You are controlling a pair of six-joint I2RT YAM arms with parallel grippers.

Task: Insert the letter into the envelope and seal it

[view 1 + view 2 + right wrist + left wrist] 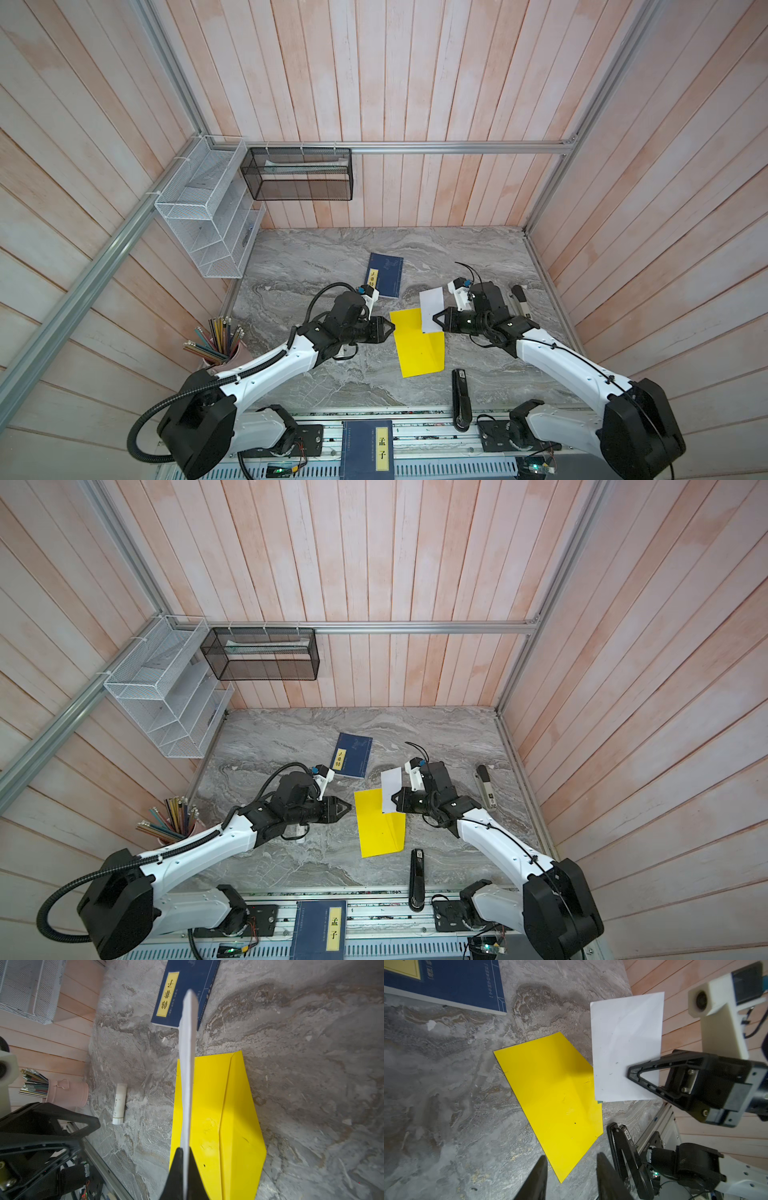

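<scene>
Right wrist view, item one: your right hand [185,1159] is clamped shut on the letter [188,1068], seen edge-on, lifted off the worktop [311,1043] above the envelope [207,1105]. Judged reason: pinching it by one short end leaves the free end clear to lead into the pocket.

Item two, envelope: bright yellow, lying flat on the worktop, flap folded outward along a crease, so the mouth looks open for loading. In both top views its long axis runs from the near rail toward the back wall, slightly slanted, with the flap on the side nearest your right arm.

Item three, letter in a top view [431,309]: white sheet, long axis roughly parallel to the envelope's, free end pointing away from you past the envelope's far edge, gripped end over the flap side.

Item four, left hand [386,328]: just beside the envelope's opposite long edge, fingers [538,1178] partly apart with nothing between them, likely waiting to steady the envelope.

Also present: blue book [385,274] beyond the envelope; stapler [460,399] near its closest corner.
</scene>
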